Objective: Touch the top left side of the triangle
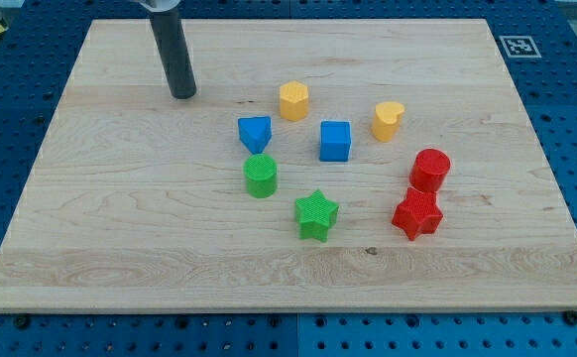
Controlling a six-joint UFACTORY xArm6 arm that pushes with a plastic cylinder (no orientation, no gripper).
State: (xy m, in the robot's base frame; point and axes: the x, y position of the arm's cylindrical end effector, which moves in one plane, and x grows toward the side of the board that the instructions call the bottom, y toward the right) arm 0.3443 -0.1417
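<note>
The blue triangle block (255, 132) lies on the wooden board (120, 228) a little left of centre. My tip (182, 95) rests on the board to the upper left of the triangle, about a block and a half away and not touching it. The rod rises from the tip to the view's top.
A yellow hexagon (293, 100) sits to the upper right of the triangle, a blue cube (335, 141) to its right, a green cylinder (260, 176) just below it. Further off are a yellow heart (388, 120), green star (315, 214), red cylinder (430, 170) and red star (417, 213).
</note>
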